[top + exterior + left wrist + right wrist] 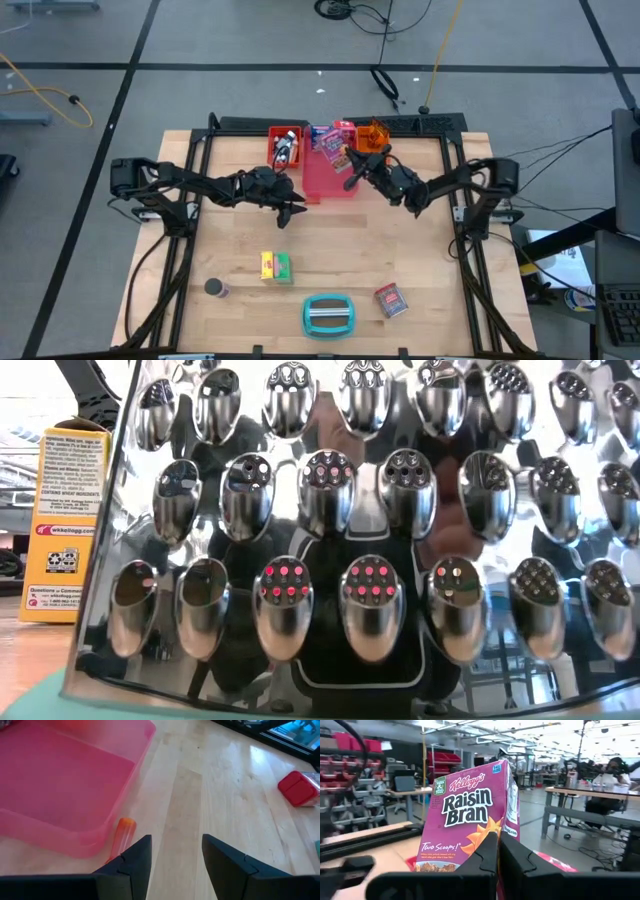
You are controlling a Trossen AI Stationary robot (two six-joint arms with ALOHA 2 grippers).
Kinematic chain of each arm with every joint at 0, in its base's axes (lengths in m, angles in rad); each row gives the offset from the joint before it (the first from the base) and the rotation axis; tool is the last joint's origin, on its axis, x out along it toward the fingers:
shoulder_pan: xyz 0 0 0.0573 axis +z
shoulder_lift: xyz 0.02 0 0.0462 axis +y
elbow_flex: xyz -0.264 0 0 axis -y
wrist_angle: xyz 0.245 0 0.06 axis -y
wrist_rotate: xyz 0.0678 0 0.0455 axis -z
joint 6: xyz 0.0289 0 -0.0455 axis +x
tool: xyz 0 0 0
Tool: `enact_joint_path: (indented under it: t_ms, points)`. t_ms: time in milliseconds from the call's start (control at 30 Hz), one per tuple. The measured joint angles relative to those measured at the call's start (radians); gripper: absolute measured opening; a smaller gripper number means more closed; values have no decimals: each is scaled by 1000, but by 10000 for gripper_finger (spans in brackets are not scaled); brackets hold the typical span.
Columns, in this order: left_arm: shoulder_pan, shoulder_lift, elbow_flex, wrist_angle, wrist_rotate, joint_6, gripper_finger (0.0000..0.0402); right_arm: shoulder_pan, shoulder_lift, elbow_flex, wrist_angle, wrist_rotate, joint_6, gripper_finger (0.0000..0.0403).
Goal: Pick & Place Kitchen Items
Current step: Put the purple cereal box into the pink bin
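Right gripper (pixel 351 176): over the pink tray's right edge, fingers (pixel 487 852) clenched on the purple Raisin Bran box (pixel 470 815), which stands upright.
Left gripper (pixel 297 209): just near of the pink tray (pixel 322 178), fingers (pixel 134 857) spread apart, nothing between them; a small orange item (pixel 122 831) lies on the wood against the tray's wall.
Red tray (pixel 284 146): far side, left of the pink one, holds small items.
Orange tray (pixel 375 132): far right of the pink tray.
Yellow and green boxes (pixel 276 266): side by side, near-left on the table (pixel 420 260).
Dark can (pixel 214 288): near-left, left of those boxes.
Red-white box (pixel 390 299): near-right.
Teal-and-grey grater (pixel 329 314): near edge, centre, between the boxes and the red-white box.
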Motion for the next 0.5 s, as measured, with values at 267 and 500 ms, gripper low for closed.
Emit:
enact_joint_path:
  t_ms: [267,500]
  points:
    - [0,0,0,4,0,0,175,-73,148,1,167,-50,91,0]
    - [0,0,0,18,0,0,175,-111,266,92,191,-51,156,0]
